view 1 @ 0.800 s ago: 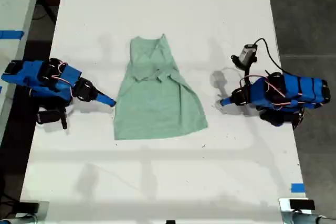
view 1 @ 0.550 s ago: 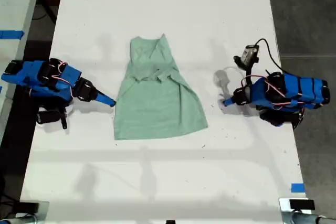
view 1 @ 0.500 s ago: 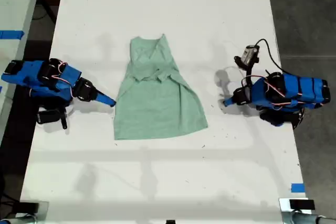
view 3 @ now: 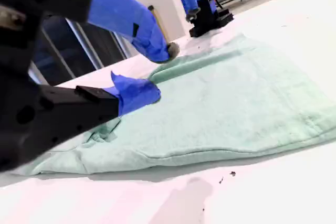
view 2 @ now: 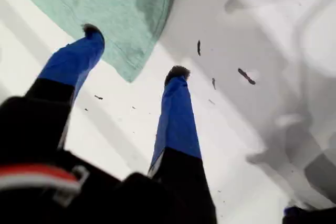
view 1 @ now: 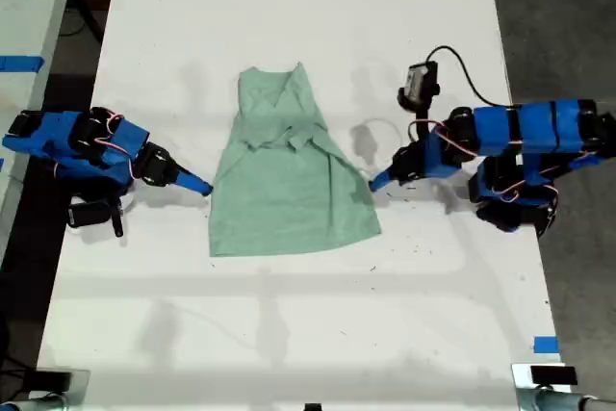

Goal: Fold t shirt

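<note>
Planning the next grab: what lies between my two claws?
Only the t shirt, flat on the table, between my first claw and my second claw; the exterior view shows it.

Bright, even overhead light in the exterior view, nearly bleaching the white counter [view 1: 318, 7] and throwing several soft grey shadows beside each arm, with faint pale bands across the lower part. Softly blurred in the first wrist view, dark tool [view 2: 134, 48] housing out of focus up close, white surface washed by glare and crossed by broad grey shadows. Sharper in the second wrist view on the weave of the t shirt [view 3: 231, 108], with a pinkish cast on the near counter and the dark body of the tool [view 3: 157, 72] blurred.
</note>
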`<state>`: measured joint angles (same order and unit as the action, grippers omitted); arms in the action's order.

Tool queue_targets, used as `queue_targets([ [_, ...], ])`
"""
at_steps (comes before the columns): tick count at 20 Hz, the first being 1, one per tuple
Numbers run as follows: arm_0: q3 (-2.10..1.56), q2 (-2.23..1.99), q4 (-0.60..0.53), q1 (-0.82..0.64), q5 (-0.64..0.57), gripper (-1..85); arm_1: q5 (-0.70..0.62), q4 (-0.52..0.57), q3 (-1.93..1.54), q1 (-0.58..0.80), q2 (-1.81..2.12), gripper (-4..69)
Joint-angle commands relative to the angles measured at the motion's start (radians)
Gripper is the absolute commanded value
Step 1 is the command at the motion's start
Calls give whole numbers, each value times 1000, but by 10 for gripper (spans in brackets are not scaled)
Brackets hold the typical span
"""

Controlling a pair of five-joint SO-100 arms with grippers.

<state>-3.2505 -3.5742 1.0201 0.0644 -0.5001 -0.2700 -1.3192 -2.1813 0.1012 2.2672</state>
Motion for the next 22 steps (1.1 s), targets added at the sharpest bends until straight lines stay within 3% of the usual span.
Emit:
queue_targets([
  [1, -43, -11, -6, 11, -6, 79, -6, 153, 64, -21, -153, 287],
  [6, -43, -11, -6, 11, -6, 79, -25, 520, -61, -14, -391, 269],
  [7, -43, -11, -6, 11, -6, 79, -25, 548, -58, -8, -437, 174],
  [8, -43, -11, -6, 11, -6, 79, -18, 568, -57, -3, -466, 14],
  [9, -43, -11, -6, 11, -6, 78, -26, 577, -49, 2, -483, 3],
  [12, -43, -11, -6, 11, -6, 77, -41, 511, 0, 9, -485, 3],
  [17, -43, -11, -6, 11, -6, 77, -72, 155, 273, 14, -449, 3],
  [19, -43, -11, -6, 11, -6, 77, -100, 106, 385, 11, -433, 3],
  [22, -43, -11, -6, 11, -6, 77, -149, 126, 555, -18, -457, 3],
])
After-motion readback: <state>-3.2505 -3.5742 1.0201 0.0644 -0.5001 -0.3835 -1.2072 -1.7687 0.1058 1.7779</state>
